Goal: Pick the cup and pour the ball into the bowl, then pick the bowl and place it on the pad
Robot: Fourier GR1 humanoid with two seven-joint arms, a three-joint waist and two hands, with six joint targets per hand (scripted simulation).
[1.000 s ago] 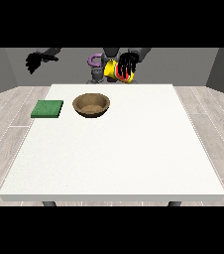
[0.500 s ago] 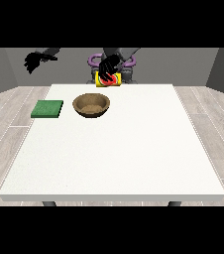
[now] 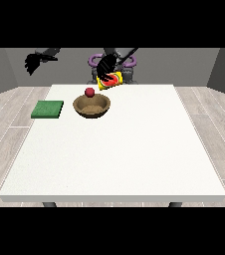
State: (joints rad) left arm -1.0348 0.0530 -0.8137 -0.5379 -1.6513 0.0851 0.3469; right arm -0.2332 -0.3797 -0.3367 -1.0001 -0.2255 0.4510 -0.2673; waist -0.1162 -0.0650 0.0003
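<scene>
A yellow and red cup (image 3: pixel 112 80) lies tipped on its side above the far edge of the table, with the hand at the view's right (image 3: pixel 105 65) curled round it. A red ball (image 3: pixel 89 92) is in the air just over the wooden bowl (image 3: pixel 91 105), to the left of the cup's mouth. The bowl stands on the white table (image 3: pixel 119 144) at its far left. A green pad (image 3: pixel 48 109) lies flat to the left of the bowl. The hand at the view's left (image 3: pixel 33 62) hangs raised beyond the table's far left corner, away from everything.
The robot's body with purple rings (image 3: pixel 93 61) stands behind the table's far edge. The wide white tabletop stretches from the bowl towards the camera and to the right.
The hand at the view's right has carried the cup leftwards towards the bowl and tipped it over. The red ball has come out and is now above the bowl.
</scene>
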